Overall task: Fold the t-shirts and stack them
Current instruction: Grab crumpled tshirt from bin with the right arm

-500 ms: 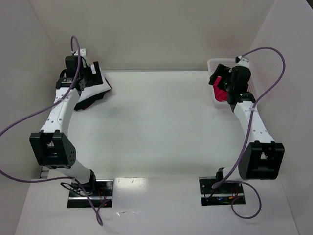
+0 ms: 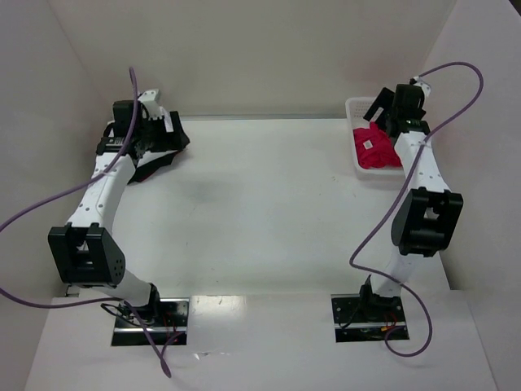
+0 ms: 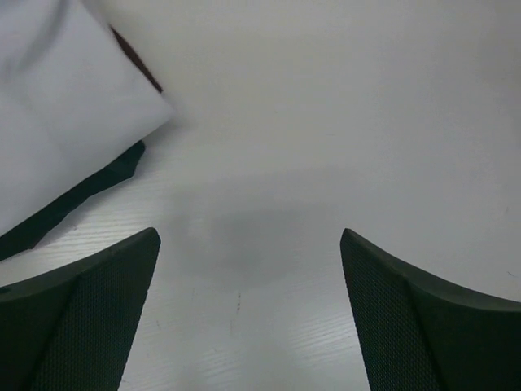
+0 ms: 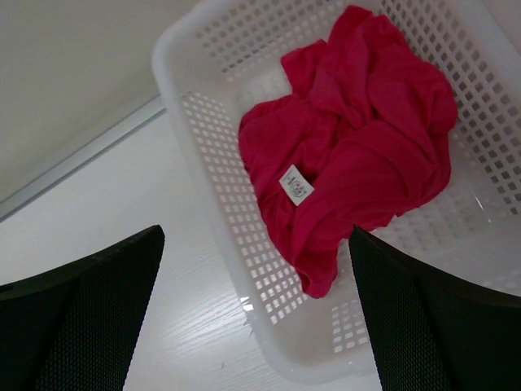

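The left arm (image 2: 102, 189) and the right arm (image 2: 419, 167) are built alike, with slim white links joined by blocky black housings. The largest of these are the left elbow housing (image 2: 85, 254) and the right elbow housing (image 2: 423, 220). A thin left purple cable (image 2: 133, 81) and a right purple cable (image 2: 453, 66) trail off them in loose loops. Each arm is bolted to a dark plate, the left base plate (image 2: 151, 322) and the right base plate (image 2: 370, 319); the right one shows small red and yellow wires. The left gripper (image 3: 250, 236) and the right gripper (image 4: 256, 232) have dark, wedge-shaped fingers (image 3: 89, 326) with finely meshed inner faces.
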You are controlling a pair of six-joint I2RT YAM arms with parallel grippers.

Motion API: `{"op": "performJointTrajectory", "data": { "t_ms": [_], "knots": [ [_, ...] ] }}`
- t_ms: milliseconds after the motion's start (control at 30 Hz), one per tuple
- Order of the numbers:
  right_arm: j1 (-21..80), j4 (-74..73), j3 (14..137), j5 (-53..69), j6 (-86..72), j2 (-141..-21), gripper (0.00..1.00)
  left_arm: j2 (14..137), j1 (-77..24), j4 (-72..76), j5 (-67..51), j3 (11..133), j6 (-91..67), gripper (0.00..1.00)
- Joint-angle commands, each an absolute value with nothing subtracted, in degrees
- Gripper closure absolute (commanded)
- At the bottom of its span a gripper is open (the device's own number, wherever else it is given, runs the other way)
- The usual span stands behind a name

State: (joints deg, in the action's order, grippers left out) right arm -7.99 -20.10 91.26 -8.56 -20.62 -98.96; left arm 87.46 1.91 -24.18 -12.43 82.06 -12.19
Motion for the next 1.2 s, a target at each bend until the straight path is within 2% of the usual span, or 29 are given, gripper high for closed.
{"op": "performJointTrajectory", "data": {
  "t_ms": [0, 167, 533, 600, 667, 700, 767, 800, 833, 1000, 1067, 1167],
  "knots": [
    [-11.2, -23.8, 96.0, -11.0, -22.6, -103.3, 0.00, 84.3, -2.2, -21.6, -18.9, 81.7, -11.1, 0.01],
    [-14.5, -24.0, 97.8, -10.7, -23.1, -109.7, 0.00, 83.7, -7.4, -20.8, -20.0, 79.7, -12.8, 0.01],
    [-15.0, -23.5, 102.0, -4.8, -25.1, -121.9, 0.00, 84.8, -7.4, -23.3, -17.7, 79.5, -12.9, 0.01],
    [-15.0, -23.5, 102.7, -4.8, -25.1, -124.0, 0.10, 85.3, -7.4, -23.3, -17.7, 79.5, -13.4, 0.01],
    [-15.0, -24.2, 104.5, -4.8, -24.6, -125.7, 0.29, 85.9, -7.4, -23.9, -17.7, 79.5, -13.4, 0.01],
    [-15.0, -24.3, 105.0, -4.8, -24.6, -125.7, 0.44, 85.9, -7.4, -23.9, -17.7, 79.5, -13.4, 0.01],
    [-15.0, -24.9, 105.6, -5.8, -24.6, -125.7, 0.62, 86.5, -7.4, -24.4, -18.2, 79.5, -13.4, 0.01],
    [-15.0, -24.9, 105.6, -7.3, -24.6, -125.7, 0.89, 86.5, -7.4, -24.4, -18.2, 79.5, -13.4, 0.01],
    [-15.0, -24.9, 105.1, -8.3, -25.1, -124.7, 0.99, 86.5, -7.4, -24.4, -18.2, 79.5, -13.4, 0.01],
    [-13.6, -23.5, 104.2, -10.2, -24.2, -115.4, 1.00, 87.5, -7.4, -23.7, -25.3, 79.5, -12.2, 0.01],
    [-11.8, -25.8, 107.9, -11.2, -22.8, -112.1, 1.00, 88.6, -7.4, -22.1, -36.9, 80.1, -10.0, 0.01],
    [-8.8, -27.9, 115.8, -11.2, -21.4, -107.3, 1.00, 88.1, -7.9, -16.4, -44.3, 79.4, -10.9, 0.01]
  ]
}}
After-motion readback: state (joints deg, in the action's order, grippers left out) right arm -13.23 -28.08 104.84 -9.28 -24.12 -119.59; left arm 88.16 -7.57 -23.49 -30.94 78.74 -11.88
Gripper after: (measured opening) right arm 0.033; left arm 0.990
